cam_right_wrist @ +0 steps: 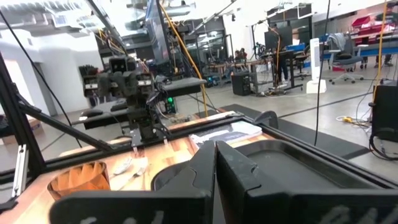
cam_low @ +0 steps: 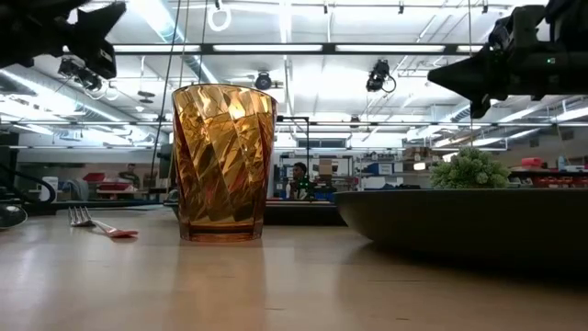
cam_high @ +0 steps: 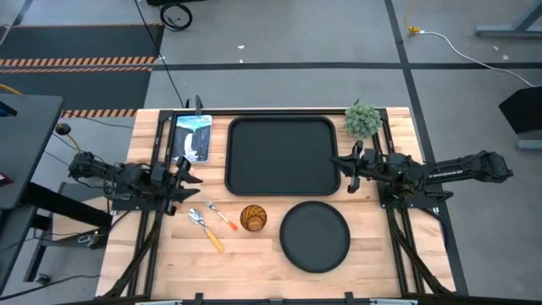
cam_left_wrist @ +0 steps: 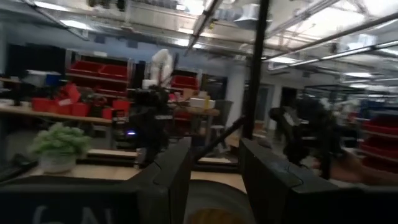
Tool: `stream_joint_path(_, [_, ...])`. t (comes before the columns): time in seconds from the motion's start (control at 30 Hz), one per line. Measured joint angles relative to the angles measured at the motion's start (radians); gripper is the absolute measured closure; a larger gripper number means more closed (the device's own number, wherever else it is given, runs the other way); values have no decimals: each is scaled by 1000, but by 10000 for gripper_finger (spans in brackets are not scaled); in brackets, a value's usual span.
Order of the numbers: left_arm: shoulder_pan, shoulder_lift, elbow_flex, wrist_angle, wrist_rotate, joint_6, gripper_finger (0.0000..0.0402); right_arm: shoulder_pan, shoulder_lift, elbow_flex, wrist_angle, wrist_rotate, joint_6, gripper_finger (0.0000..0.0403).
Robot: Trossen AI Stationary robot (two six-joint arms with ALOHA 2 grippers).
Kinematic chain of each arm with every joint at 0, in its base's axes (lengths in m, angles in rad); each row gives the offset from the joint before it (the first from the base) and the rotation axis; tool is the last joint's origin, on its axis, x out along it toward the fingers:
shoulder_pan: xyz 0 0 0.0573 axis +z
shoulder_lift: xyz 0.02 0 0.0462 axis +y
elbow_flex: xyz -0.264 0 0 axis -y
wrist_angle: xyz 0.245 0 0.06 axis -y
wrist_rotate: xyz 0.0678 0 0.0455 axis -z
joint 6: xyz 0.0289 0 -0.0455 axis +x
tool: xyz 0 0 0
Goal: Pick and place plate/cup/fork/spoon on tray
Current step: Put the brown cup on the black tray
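The black tray [cam_high: 282, 157] lies at the table's far middle. The round black plate [cam_high: 315, 236] lies near the front edge, right of the amber cup [cam_high: 253, 219], which stands upright on its base [cam_low: 223, 161]. The fork [cam_high: 223, 217] and the spoon [cam_high: 206, 230] lie flat left of the cup. My left gripper [cam_high: 190, 174] hovers open left of the tray, above the table. My right gripper [cam_high: 343, 165] hovers shut at the tray's right edge. Both are empty.
A small green plant [cam_high: 362, 119] stands at the tray's far right corner. A blue-and-white booklet [cam_high: 193, 135] lies left of the tray. Black frame rails run along the table's left and right sides. Bare wood shows in front of the cutlery and the cup.
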Motion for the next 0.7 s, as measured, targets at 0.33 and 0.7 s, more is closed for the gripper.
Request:
stream_joint_path(0.33, [5, 0, 0, 112, 17, 28, 260, 0, 0, 0, 130, 0, -18, 384])
stream_joint_path(0.7, [10, 6, 0, 198, 190, 161, 260, 0, 0, 0, 292, 11, -23, 384])
